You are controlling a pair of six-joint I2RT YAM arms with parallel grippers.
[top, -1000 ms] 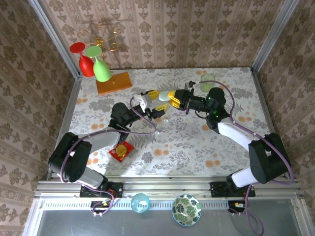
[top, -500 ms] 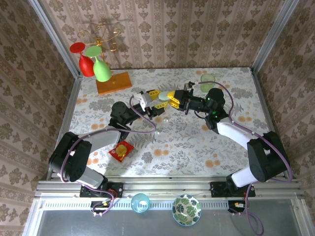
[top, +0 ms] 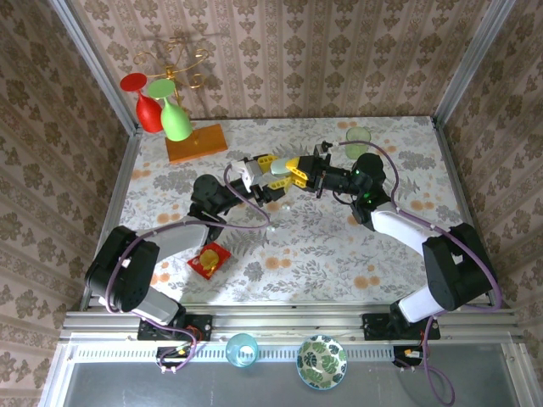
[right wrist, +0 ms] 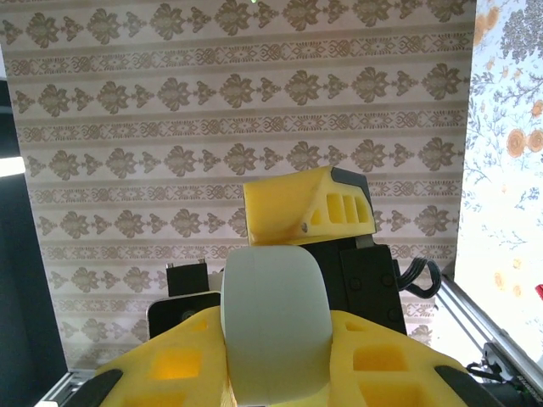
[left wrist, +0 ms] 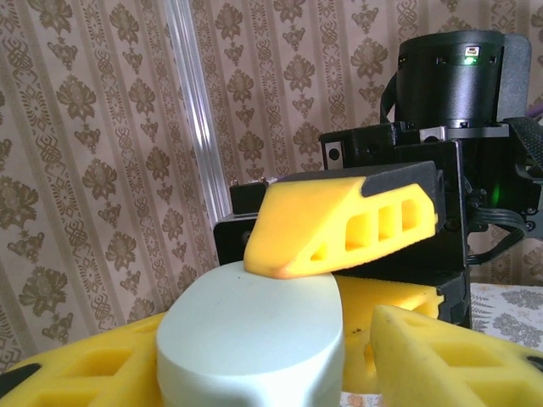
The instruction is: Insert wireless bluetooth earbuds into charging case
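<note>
the case [left wrist: 250,339] is up in the air over the middle of the worktop [top: 322,246], where both arms meet. the right fingers [top: 297,170] are clamped on it, one on each side. the left fingers [top: 270,170] stand on both sides of its other end, but it is hard to tell if they squeeze it or only sit close. no open lid can be seen.

a tiny whitish bit [top: 286,206] lies on the worktop near the arms. it may be an earbud, but it is too small to be sure.

the case looks hard, smooth and round like a pebble, and likely light. a round smooth thing can pop out of a pinch, so it is best held across its wide flat sides, near the middle, not at the curved ends.

an earbud would be very light, hard and slick. it could flick away at a touch. it wants a soft pinch across its fat part, with just the tips.
</note>
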